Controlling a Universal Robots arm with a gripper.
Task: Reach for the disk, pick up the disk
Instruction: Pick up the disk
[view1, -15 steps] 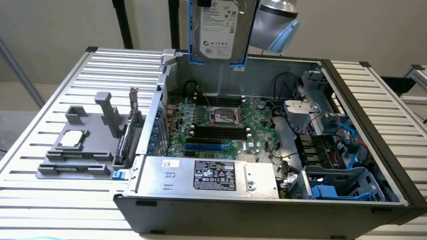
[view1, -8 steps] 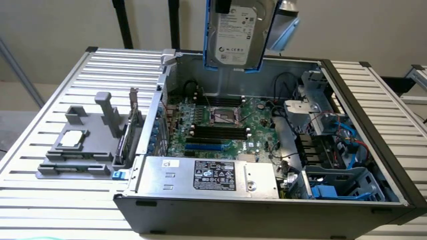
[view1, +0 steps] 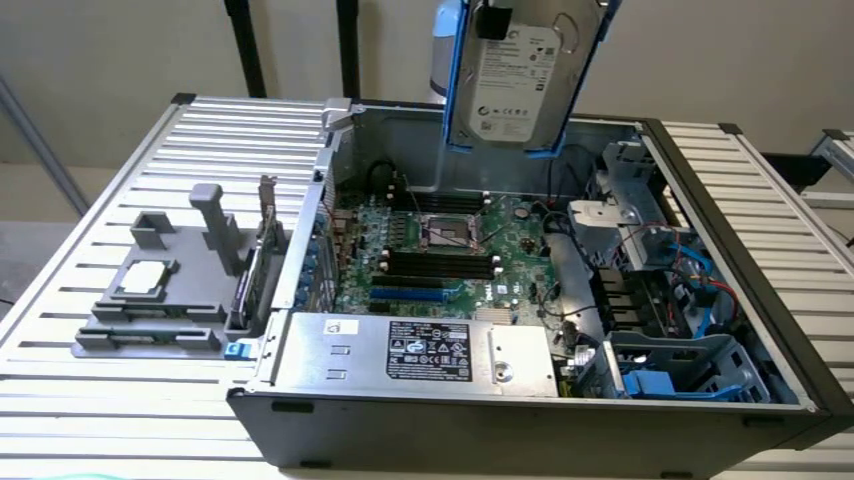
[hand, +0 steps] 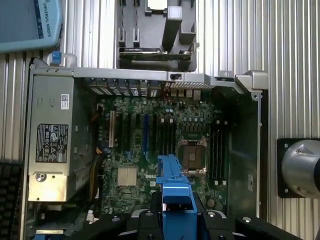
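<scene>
Overhead, the gripper (hand: 175, 212) holds the disk (view1: 518, 85) above the slatted metal table (view1: 94, 200).

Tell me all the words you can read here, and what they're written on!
"UNIVERSAL ROBOTS": on the light blue robot part in the wrist view.
"DELL": on the green motherboard, small and faint.
Disk label: printed lines too small to read.
Silver box black-and-white label: too small to read.
Small white sticker on that box: unreadable.

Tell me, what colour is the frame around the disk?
Blue, around the silver-grey disk; the exterior view shows it best.
</scene>
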